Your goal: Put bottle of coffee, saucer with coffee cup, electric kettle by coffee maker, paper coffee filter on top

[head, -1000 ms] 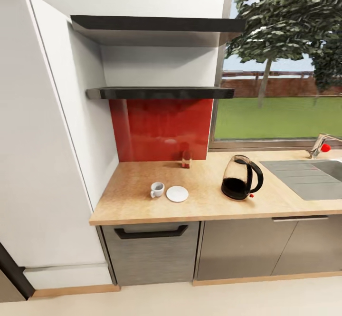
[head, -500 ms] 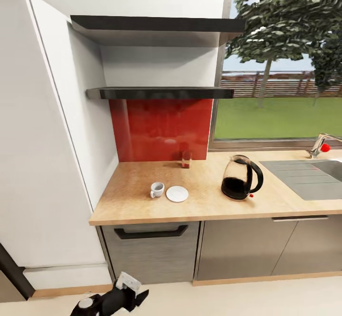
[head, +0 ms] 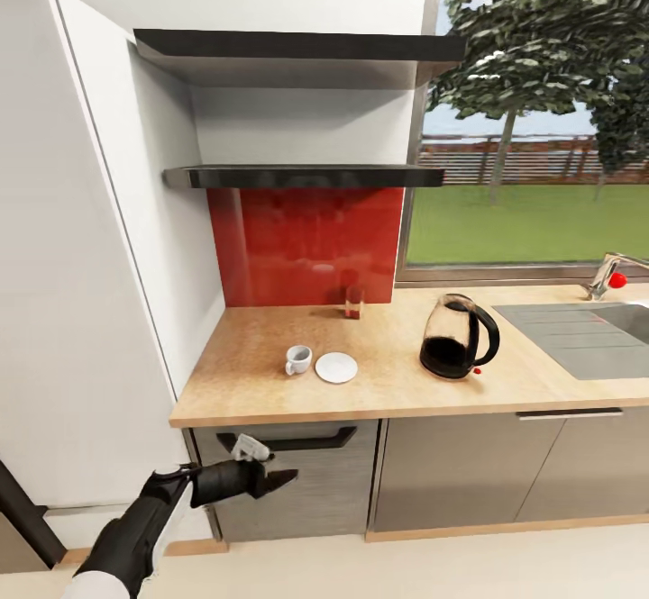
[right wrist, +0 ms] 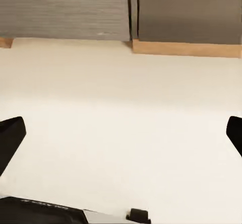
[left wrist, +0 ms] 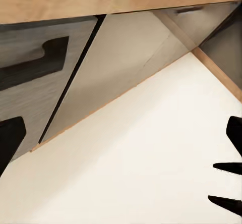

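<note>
Centre frame, on the worktop (head: 270,392), the coffee cup (head: 298,359) stands just left of the saucer (head: 336,367); the electric kettle (head: 458,336) sits further right. No writing is legible. Lower left, the left hand (head: 275,477) is spread, empty; the right hand (right wrist: 121,133) likewise.

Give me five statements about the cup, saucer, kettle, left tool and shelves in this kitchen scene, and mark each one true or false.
1. The coffee cup stands on the saucer. False: it stands on the kitchen countertop beside the saucer.
2. The electric kettle stands upright between the saucer and the sink. True.
3. The left tool holds the kettle. False: it holds nothing and sits below the countertop edge, in front of the drawer.
4. The two dark shelves above the red backsplash show nothing on them from this angle. True.
5. The saucer is stacked on top of the kettle. False: it lies flat on the countertop.
</note>
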### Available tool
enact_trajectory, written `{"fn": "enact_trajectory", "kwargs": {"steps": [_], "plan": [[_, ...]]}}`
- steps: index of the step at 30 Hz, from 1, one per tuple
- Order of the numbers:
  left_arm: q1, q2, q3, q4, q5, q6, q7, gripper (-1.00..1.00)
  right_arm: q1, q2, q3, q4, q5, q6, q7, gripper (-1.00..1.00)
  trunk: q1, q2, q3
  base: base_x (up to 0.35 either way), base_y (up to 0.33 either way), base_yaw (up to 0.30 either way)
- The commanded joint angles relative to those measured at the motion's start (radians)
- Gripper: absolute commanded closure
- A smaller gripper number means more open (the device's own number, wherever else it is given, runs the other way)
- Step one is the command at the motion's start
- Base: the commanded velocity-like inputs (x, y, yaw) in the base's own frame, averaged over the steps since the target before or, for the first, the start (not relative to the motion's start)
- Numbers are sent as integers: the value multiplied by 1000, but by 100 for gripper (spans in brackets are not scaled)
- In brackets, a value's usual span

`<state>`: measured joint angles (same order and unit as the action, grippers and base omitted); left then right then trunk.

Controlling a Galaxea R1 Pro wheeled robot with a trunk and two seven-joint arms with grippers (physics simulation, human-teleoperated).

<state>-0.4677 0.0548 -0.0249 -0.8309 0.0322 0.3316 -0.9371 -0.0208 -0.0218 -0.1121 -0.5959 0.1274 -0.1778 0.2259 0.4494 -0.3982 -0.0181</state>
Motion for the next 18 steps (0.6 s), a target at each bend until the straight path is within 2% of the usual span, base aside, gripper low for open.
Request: {"fn": "enact_trajectory", "kwargs": {"steps": [1, 2, 3, 4, 6, 7, 8, 9, 10, 13, 14, 15, 18], "plan": [[-4, 12, 3, -31, 9, 46, -11, -100, -1, 1, -8, -49, 12, 0, 65, -100, 1, -2, -2, 0, 0, 0], [-8, 33, 20, -74, 19, 95, -25, -100, -1, 1, -8, -123, 11, 16, 121, -100, 1, -2, -2, 0, 0, 0], [-9, 47, 34, -98, 25, 117, -34, -100, -1, 1, -9, -167, 10, 34, 143, -100, 1, -2, -2, 0, 0, 0], [-10, 91, 84, -153, 35, 154, -61, -100, -1, 2, -9, -308, 9, 137, 173, -100, 1, -2, -2, 0, 0, 0], [-11, 125, 118, -176, 38, 188, -77, -100, -1, 3, -9, -393, 8, 210, 181, -100, 1, -2, -2, 0, 0, 0], [-11, 134, 127, -182, 38, 198, -81, -100, -1, 4, -9, -410, 8, 225, 182, -100, 1, -2, -2, 0, 0, 0], [-11, 160, 150, -198, 39, 228, -96, -100, -1, 5, -9, -457, 8, 257, 184, -100, 1, -2, -2, 0, 0, 0], [-11, 175, 163, -210, 39, 245, -107, -100, -1, 5, -9, -481, 8, 270, 185, -100, 1, -2, -2, 0, 0, 0], [-15, 206, 195, -239, 39, 271, -133, -100, -1, 6, -8, -537, 8, 286, 185, -100, 1, -2, -2, 0, 0, 0], [-22, 221, 213, -252, 40, 282, -145, -100, -1, 9, -8, -622, 7, 302, 185, -100, 1, -2, -2, 0, 0, 0], [-22, 223, 216, -255, 41, 287, -147, -100, -1, 21, -8, -674, 6, 329, 185, -100, 1, -2, -2, 0, 0, 0], [-22, 223, 218, -256, 41, 304, -148, -100, -5, 52, -7, -765, 6, 409, 185, -100, 1, -2, -2, 0, 0, 0], [-22, 222, 218, -257, 41, 320, -149, -100, -32, 81, -6, -858, 6, 516, 185, -100, 1, -2, -2, 0, 0, 0]]}}
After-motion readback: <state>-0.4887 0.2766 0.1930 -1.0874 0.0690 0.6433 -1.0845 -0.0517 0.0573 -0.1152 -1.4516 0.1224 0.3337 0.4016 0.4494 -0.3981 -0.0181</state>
